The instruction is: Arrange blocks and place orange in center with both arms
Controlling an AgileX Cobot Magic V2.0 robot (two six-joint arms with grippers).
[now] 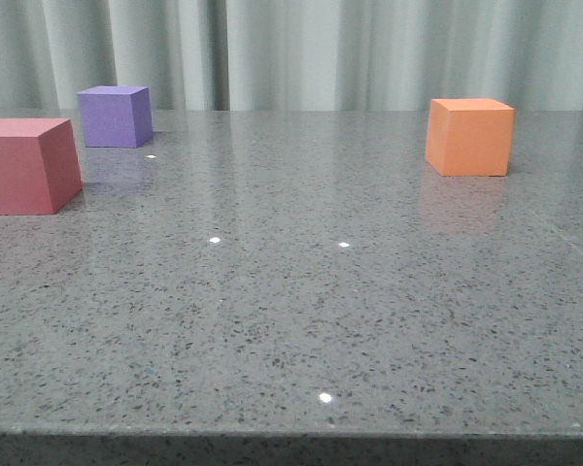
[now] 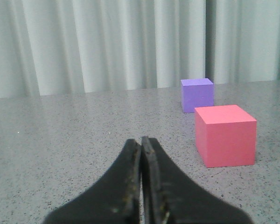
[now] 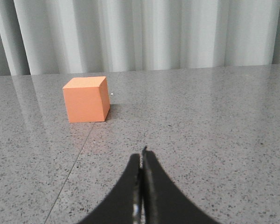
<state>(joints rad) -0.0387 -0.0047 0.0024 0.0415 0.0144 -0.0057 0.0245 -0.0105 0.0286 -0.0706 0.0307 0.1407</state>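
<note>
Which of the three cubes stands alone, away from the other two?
The orange cube, alone on the right side of the table. The red cube and purple cube sit near each other at the left.

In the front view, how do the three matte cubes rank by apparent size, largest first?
1. Dull red matte cube
2. Orange matte cube
3. Purple matte cube

The red one sits nearest the camera, so true sizes may match.

Red cube [image 1: 24,165] front left, purple cube [image 1: 115,116] just behind; orange cube [image 1: 469,136] far right, all upright.
</note>
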